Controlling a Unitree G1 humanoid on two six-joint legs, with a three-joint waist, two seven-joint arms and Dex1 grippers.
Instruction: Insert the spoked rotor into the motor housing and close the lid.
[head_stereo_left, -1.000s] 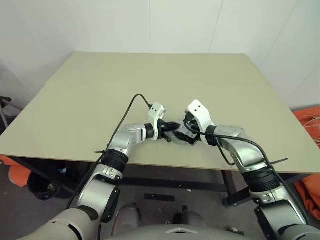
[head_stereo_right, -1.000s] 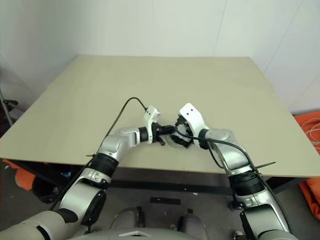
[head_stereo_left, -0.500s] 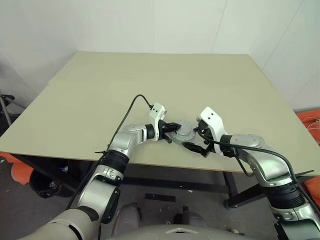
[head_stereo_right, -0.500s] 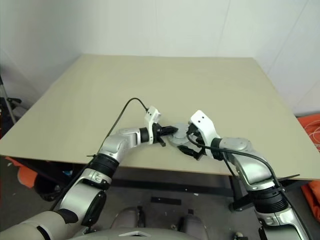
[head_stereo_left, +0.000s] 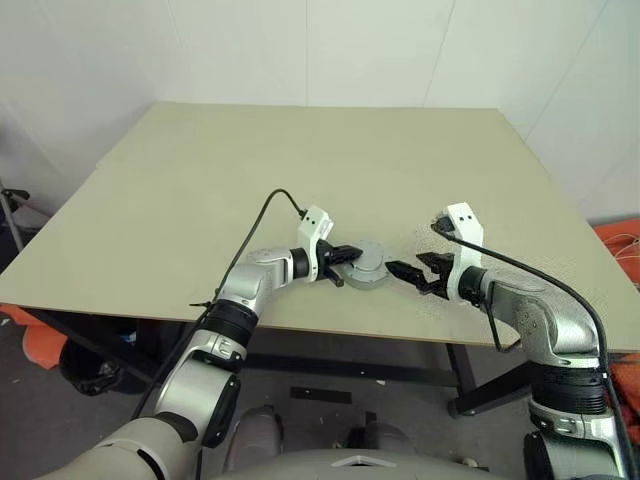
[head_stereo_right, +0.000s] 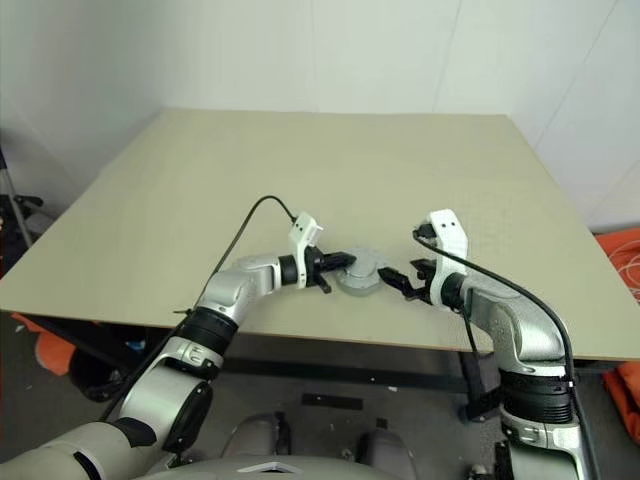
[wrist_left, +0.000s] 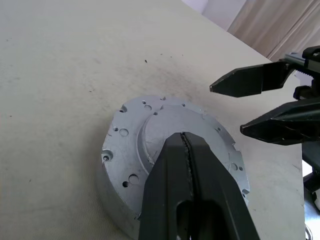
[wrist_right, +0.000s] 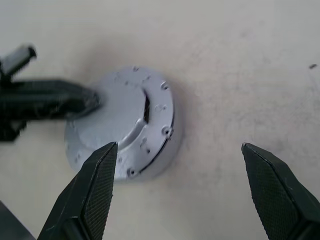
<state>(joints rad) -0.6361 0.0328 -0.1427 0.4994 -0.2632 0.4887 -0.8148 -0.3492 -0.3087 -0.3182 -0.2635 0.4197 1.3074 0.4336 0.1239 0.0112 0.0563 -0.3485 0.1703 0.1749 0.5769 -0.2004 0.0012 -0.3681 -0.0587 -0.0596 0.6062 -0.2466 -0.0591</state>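
White walls frame a wide beige table (head_stereo_left: 200, 190) — near its front edge sits the motor housing (head_stereo_left: 366, 265), capped. Left gripper (head_stereo_left: 343, 253) rests on it, jaws together; right gripper (head_stereo_left: 402, 271) hangs just beside, jaws apart.

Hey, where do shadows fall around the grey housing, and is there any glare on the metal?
Left wrist view: the motor housing looks evenly matte, with no bright glare, and the shut left gripper reads as a plain dark shape over it. Right wrist view: a soft shadow rings the housing's rim on the table. Left eye view: even light, no hard shadows.
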